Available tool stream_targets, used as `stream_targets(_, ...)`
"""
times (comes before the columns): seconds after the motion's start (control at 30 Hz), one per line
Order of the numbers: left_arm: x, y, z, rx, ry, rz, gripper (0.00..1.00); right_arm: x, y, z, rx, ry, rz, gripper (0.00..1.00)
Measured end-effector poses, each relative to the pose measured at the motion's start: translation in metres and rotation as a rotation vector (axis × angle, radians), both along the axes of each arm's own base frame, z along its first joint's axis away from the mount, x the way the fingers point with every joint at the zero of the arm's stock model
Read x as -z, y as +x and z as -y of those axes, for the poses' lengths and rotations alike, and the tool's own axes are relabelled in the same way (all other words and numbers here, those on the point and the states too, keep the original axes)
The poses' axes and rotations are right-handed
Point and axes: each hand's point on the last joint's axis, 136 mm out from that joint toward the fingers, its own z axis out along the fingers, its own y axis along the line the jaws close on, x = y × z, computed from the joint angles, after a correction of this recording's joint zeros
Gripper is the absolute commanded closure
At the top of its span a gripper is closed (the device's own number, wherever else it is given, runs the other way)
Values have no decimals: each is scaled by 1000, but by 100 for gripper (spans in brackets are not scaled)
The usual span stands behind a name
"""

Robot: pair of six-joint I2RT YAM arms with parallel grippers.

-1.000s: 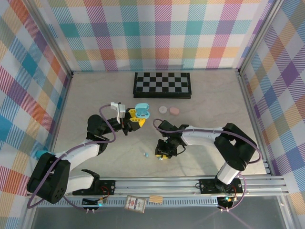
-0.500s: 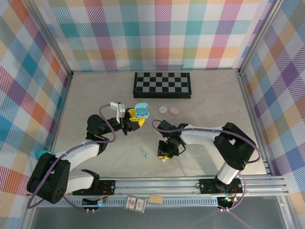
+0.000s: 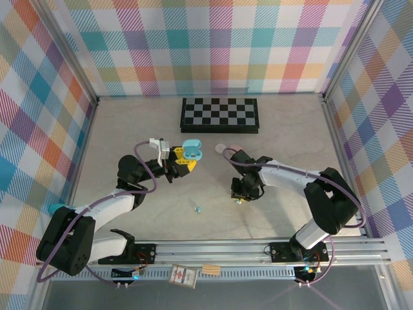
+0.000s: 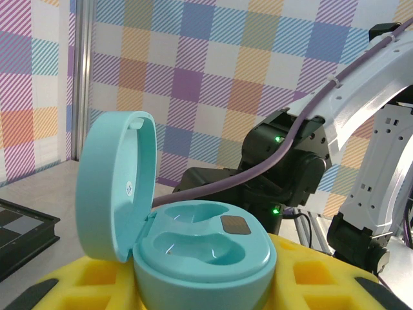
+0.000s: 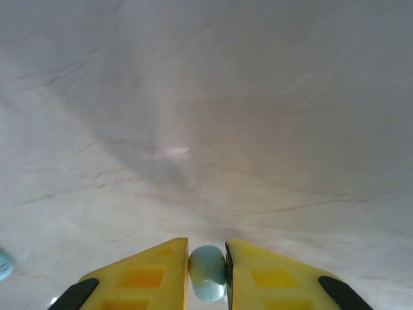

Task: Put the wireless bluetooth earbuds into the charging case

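right pincer pinching a smooth, rounded teal earbud between pocketed yellow pads. left pincer clamping the glossy teal pebble case, lid standing open. second bud lying left of the right pincer on pale marbled table; plaid walls.

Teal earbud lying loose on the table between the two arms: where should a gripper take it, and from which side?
Probably from straight above, pinching the teal earbud across its narrow width. It lies low on the flat table with bare surface all round, so fingers can drop either side. Too small here to tell which way it points.
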Motion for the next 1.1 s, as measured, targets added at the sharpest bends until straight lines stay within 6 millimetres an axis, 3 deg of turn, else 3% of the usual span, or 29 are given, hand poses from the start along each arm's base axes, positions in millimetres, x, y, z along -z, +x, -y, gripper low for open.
stream_targets(0.2, -2, 0, 0, 1, -1, 3, 67, 2, 1, 13, -36, -51, 9, 66)
stream_targets(0.57, -2, -1, 0, 6, 1, 4, 67, -5, 6, 21, -80, -107, 34, 62)
stream_targets(0.77, -2, -1, 0, 6, 1, 4, 67, -12, 13, 27, -154, -142, 65, 52)
stream_targets(0.87, -1, 0, 1, 6, 3, -1, 67, -14, 20, 28, -185, -104, 73, 43)
stream_targets(1.1, -1, -1, 1, 7, 3, -1, 67, -10, 31, 32, -189, 52, 69, 44)
